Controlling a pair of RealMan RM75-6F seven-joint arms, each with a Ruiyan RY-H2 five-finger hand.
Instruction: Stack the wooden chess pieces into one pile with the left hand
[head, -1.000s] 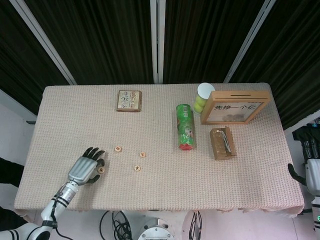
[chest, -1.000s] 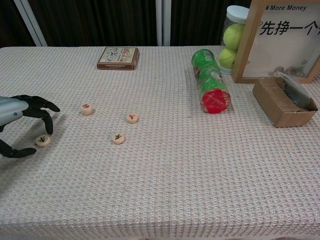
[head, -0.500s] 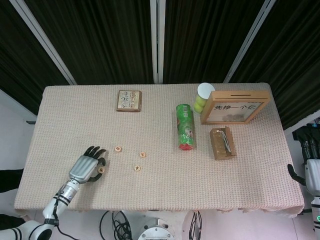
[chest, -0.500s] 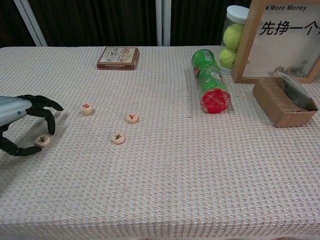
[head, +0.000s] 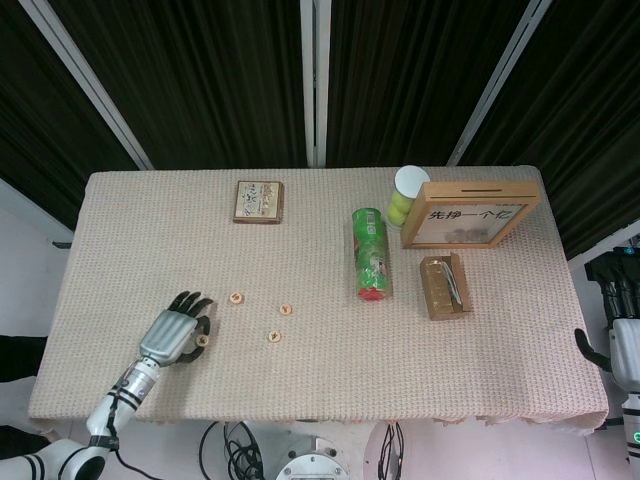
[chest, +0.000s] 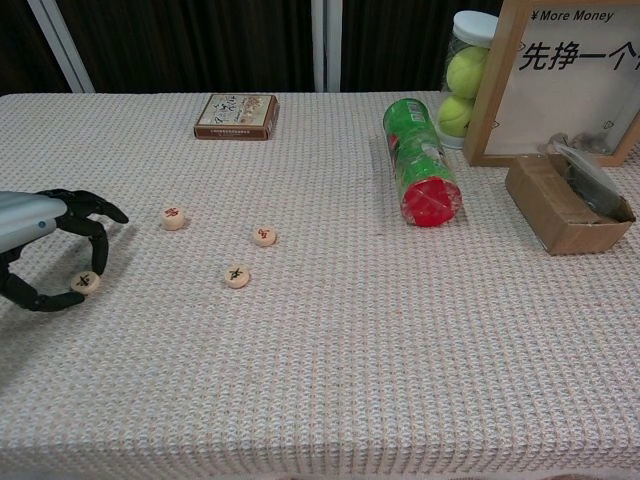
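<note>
- Left hand (chest: 45, 245) at table's (chest: 330, 380) near-left, fingers curled round one wooden chess piece (chest: 84, 282), thumb & fingertip touching it, piece on cloth.
- Three other chess pieces (chest: 237, 276) loose, apart, just right of it.
- Right hand (head: 622, 352) off table's right edge; open/closed: can't tell.
</note>
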